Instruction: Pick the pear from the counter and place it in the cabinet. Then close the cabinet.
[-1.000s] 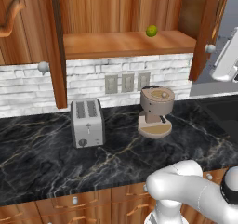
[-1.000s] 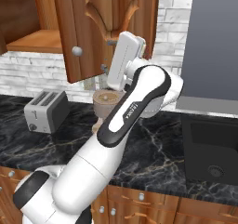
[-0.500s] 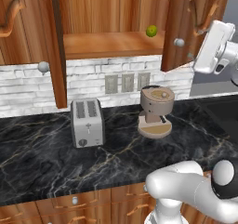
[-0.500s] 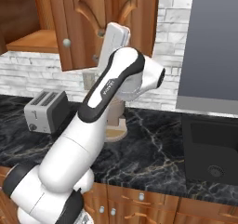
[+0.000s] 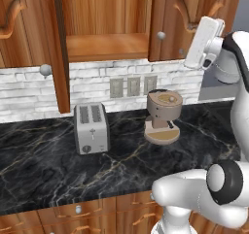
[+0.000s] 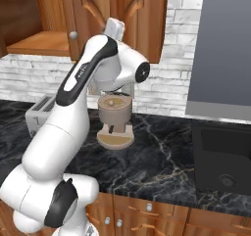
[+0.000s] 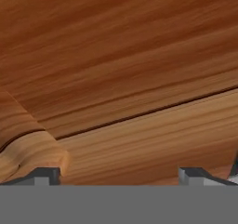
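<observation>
The cabinet (image 5: 107,46) has its left door standing open and its right door (image 5: 168,14) swung most of the way over the opening. The pear is hidden behind that right door. My white hand (image 5: 204,42) is raised at the door's outer face, right of its round knob (image 5: 161,35). From the other side, the hand (image 6: 115,28) rests against the door (image 6: 93,10). In the hand view, my gripper (image 7: 120,175) is open, with wood panel close in front and nothing between the fingertips (image 7: 46,174). The black counter (image 5: 48,165) lies below.
A silver toaster (image 5: 91,127) and a tan coffee machine (image 5: 163,116) stand on the counter under the cabinet. The open left door (image 5: 58,48) juts out at knob height. A dark cooktop (image 6: 223,156) and grey hood (image 6: 228,44) are to the right.
My hand has swept left, pushing the right cabinet door from wide open toward shut. The pear on the shelf has gone out of sight behind the door.
</observation>
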Robot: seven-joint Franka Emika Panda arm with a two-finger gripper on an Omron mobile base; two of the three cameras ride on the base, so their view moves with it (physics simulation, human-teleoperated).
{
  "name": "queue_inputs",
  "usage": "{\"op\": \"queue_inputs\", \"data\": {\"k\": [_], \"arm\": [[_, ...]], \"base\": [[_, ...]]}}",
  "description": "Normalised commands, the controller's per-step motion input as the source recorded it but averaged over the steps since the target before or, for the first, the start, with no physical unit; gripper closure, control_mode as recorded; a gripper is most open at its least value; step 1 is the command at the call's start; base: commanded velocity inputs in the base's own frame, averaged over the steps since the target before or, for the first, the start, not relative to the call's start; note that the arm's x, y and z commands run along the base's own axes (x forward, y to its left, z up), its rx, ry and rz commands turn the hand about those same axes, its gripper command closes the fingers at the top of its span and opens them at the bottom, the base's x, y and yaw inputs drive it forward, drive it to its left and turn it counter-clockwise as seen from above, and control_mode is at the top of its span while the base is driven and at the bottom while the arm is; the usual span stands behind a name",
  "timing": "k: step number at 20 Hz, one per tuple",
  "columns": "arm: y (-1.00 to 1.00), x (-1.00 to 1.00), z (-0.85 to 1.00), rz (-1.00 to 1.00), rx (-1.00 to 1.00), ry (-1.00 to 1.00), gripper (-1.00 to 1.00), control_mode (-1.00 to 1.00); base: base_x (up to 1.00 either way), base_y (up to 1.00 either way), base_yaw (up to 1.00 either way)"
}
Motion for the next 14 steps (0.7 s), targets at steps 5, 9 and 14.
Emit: {"op": "queue_inputs", "data": {"k": [5,9,14], "arm": [[0.61,1.0,-0.24,-0.33,-0.08,0.03,-1.0,-1.0],[0.61,1.0,-0.29,-0.35,-0.14,0.0,-1.0,-1.0],[0.31,0.43,-0.24,-0.22,-0.01,0.04,-1.0,-1.0]], "base": [[0.0,0.0,0.0],[0.0,0.0,0.0],[0.0,0.0,0.0]]}}
